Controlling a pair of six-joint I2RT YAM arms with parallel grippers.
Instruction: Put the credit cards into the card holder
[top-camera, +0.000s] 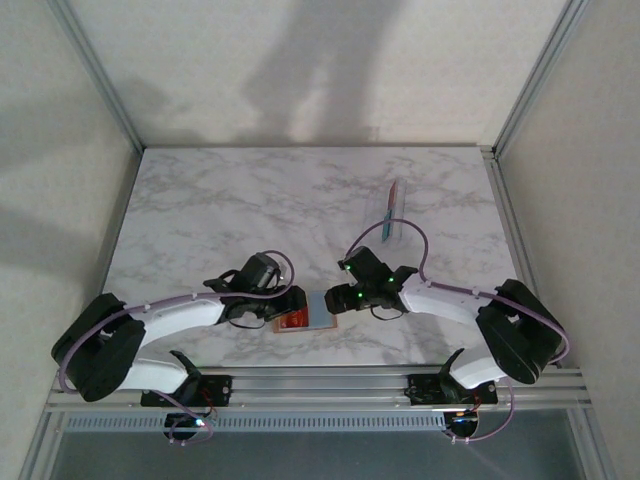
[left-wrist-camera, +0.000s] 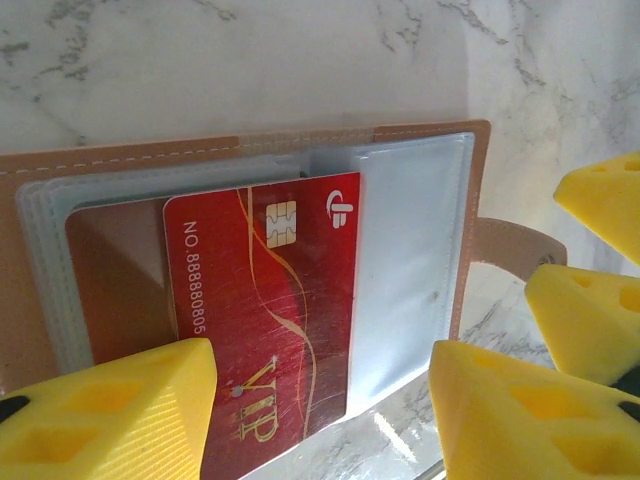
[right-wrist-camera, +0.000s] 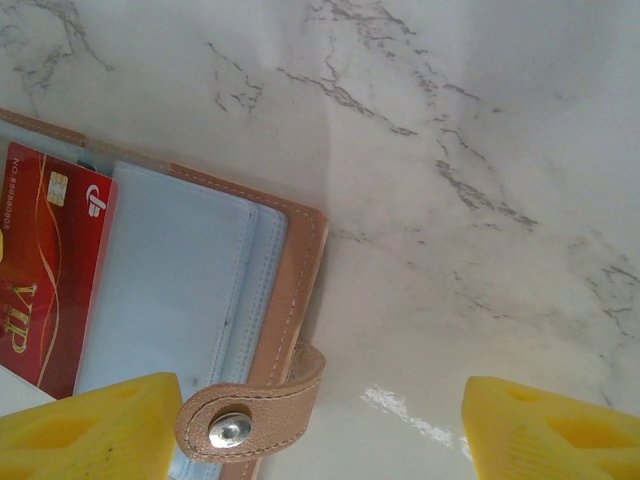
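The tan-brown leather bifold card holder (left-wrist-camera: 250, 150) lies opened flat on the white marble-patterned worktop (top-camera: 220, 210), directly between the two end effectors. A glossy red plastic credit card (left-wrist-camera: 265, 310) lies over its clear grey-blue pockets (left-wrist-camera: 410, 260). The card looks part-way inserted, though I cannot tell whether its far end is under the film. Its near end juts out toward the left end effector (left-wrist-camera: 320, 410).

That end effector is moderately spread and grips nothing, its yellow foam pads (left-wrist-camera: 110, 410) flanking the protruding end. It is probably placed there to push the card home.

The right end effector (right-wrist-camera: 320, 425) is spread wide and empty. One of its pads (right-wrist-camera: 90, 430) sits just beside the leather clasp tab (right-wrist-camera: 250, 405) with its metal snap. This is most likely to keep that half of the holder from sliding or folding shut.

The card reads "VIP" in gold at the end nearest the left end effector and "NO. 888880805" in white along one long edge. A gold chip and a small white looped logo sit at the far end. No bank name is legible.

The remaining cards (top-camera: 392, 210), showing teal and red edges, stand on edge well beyond the right end effector.
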